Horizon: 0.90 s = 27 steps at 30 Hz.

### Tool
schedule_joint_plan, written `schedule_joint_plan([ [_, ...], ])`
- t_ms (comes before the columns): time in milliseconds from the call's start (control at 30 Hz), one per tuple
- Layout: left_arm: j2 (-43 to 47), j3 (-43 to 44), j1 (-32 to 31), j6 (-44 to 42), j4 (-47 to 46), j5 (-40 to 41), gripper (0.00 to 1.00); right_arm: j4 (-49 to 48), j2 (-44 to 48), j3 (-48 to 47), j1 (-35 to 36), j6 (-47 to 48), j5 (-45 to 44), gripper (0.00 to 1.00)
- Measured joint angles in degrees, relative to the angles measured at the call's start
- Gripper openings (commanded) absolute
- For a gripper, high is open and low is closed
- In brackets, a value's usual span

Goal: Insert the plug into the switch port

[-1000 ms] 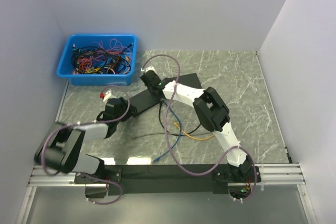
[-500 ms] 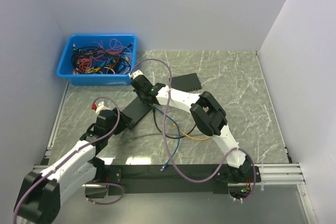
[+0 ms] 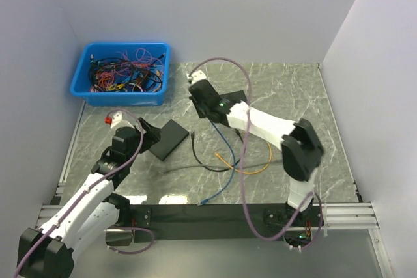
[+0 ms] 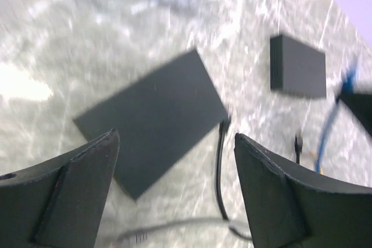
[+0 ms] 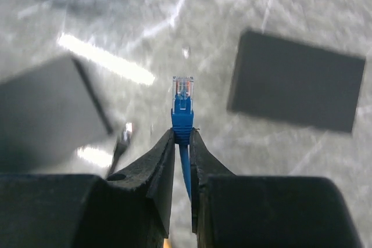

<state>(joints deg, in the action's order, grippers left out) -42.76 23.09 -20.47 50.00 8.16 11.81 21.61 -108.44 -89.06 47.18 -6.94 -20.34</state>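
The switch (image 3: pixel 168 139) is a flat black box lying left of the table's middle; no ports show on the switch (image 4: pixel 154 117) from here. My left gripper (image 3: pixel 148 136) stands just left of it, and in its wrist view the left gripper (image 4: pixel 176 137) is open with nothing held between its fingers. Behind the middle, my right gripper (image 3: pixel 201 96) hovers over the table. It is shut on the blue plug (image 5: pixel 182 105), whose clear tip sticks out past the right gripper (image 5: pixel 182 135). The blue cable (image 3: pixel 218 131) trails toward the front edge.
A second black box (image 5: pixel 296 79) lies by the right arm, also seen as the black box (image 4: pixel 296 65) in the left wrist view. A black cable (image 3: pixel 195 154) and an orange cable (image 3: pixel 251 168) sprawl mid-table. The blue bin (image 3: pixel 120 73) of cables stands back left.
My left gripper has opened wide and let go of the switch, which now lies a little nearer the front left. The right arm has swung back and right with the plug.
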Motion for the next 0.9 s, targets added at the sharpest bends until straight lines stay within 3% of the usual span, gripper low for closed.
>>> schedule_joint_plan([
  [100,-2.0,2.2,1.3,-1.5,-1.1,1.9,0.92,-2.0,7.4,9.0,1.1,-2.3,1.4,0.00],
  [133,-3.0,2.5,1.9,-1.9,-2.0,2.6,0.99,-2.6,9.0,11.7,1.8,-3.1,2.6,0.00],
  [267,-5.5,1.6,3.2,-3.7,-7.7,6.0,0.99,-3.2,9.8,17.6,6.1,-6.1,6.3,0.00],
  [467,-9.9,-2.8,5.5,-6.1,-19.6,5.6,0.99,-4.2,4.8,18.6,12.8,-7.6,9.4,0.00],
  [800,-33.4,0.2,11.0,-5.3,-30.8,-5.6,0.99,-5.7,-3.1,15.5,12.7,-8.4,15.9,0.00],
  [900,-35.8,-0.6,11.0,-5.0,-33.9,-8.8,0.99,-5.9,-3.3,15.5,12.7,-8.8,17.5,0.00],
])
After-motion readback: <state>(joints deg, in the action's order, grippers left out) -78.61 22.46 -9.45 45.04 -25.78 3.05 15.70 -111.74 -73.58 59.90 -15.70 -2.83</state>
